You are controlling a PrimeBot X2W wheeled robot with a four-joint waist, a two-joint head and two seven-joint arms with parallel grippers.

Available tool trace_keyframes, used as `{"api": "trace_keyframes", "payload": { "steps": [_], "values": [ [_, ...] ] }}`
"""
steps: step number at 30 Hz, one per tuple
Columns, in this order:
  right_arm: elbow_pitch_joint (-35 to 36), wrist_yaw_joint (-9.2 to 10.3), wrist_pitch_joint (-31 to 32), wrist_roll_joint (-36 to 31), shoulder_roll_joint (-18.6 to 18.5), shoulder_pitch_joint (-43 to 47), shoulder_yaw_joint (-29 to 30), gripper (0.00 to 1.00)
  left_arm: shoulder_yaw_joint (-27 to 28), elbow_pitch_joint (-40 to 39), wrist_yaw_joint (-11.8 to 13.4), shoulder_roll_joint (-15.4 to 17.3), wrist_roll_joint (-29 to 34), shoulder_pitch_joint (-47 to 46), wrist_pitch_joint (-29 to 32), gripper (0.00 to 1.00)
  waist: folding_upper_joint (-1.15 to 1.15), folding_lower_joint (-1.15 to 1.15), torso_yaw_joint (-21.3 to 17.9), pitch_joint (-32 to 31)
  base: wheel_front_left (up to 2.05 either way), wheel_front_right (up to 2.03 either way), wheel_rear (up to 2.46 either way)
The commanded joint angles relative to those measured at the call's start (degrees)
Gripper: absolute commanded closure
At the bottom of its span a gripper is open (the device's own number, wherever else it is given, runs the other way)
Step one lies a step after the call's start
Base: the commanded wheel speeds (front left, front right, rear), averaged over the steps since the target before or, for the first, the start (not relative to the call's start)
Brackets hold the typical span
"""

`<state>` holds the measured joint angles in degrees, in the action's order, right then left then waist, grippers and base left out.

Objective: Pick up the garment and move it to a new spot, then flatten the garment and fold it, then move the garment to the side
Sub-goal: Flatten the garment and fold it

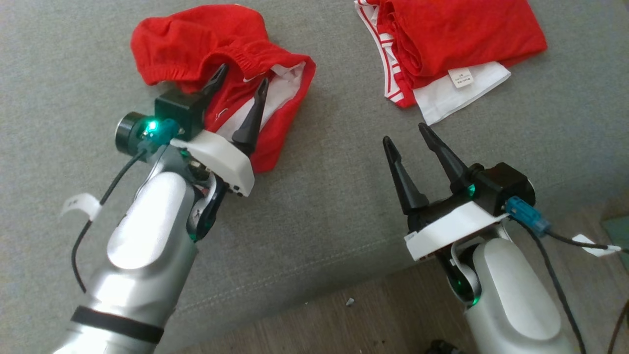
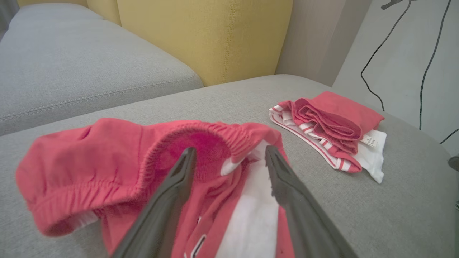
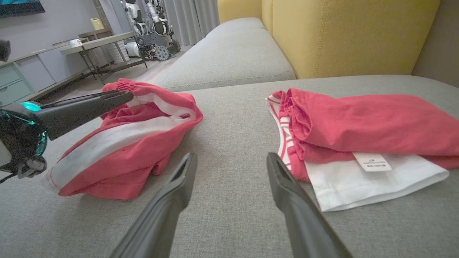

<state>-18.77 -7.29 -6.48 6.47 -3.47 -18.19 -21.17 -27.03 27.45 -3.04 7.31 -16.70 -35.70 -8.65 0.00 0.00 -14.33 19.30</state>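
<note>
Overhead, the crumpled garment (image 1: 186, 44) lay at left on the sofa (image 1: 319, 206), the left gripper (image 1: 243, 74) spread above it, holding nothing; the right gripper (image 1: 406, 133) hung spread over grey cushion. Left wrist: the fingers (image 2: 172, 186) straddled the waistband (image 2: 200, 132). Right wrist: folded clothes (image 3: 358, 122) lay just right of that spread gripper.

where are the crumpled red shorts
The red shorts lie upper left in the head view on the grey sofa seat, under the open left hand.
</note>
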Motion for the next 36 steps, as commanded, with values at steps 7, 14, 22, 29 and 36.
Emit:
{"api": "trace_keyframes", "payload": {
  "steps": [7,14,22,29,36],
  "values": [
    [1.09,-0.20,-1.31,1.18,0.59,-1.84,-1.69,0.00,0.92,1.18,-0.47,1.04,0.81,-4.43,0.25,0.00,0.00,0.00,-0.61,0.46,0.00,0.00,0.00],
    [0.13,-0.20,-1.70,1.40,0.59,-1.97,-1.81,0.00,0.73,2.03,-0.83,0.77,0.21,-5.80,-1.17,0.86,0.00,0.00,-0.85,0.26,0.00,0.00,0.00],
    [-0.44,-0.20,-1.63,1.36,0.59,-2.04,-2.17,0.00,0.94,1.78,-0.83,1.17,-0.67,-6.48,-1.97,1.00,0.00,0.00,-0.38,-0.35,0.00,0.00,0.00],
    [0.27,-0.20,-1.43,0.94,0.59,-2.87,-4.94,0.00,0.10,-0.79,-2.32,3.63,-1.42,-8.14,1.20,1.00,0.00,0.00,1.90,-1.03,0.00,0.00,0.00],
    [-0.04,-0.20,-0.72,0.94,0.59,-5.69,-10.81,0.00,-3.34,-3.00,-4.14,8.50,-3.25,-11.42,7.73,1.00,0.00,0.00,3.49,-1.64,0.00,0.00,0.00]
  ]
}}
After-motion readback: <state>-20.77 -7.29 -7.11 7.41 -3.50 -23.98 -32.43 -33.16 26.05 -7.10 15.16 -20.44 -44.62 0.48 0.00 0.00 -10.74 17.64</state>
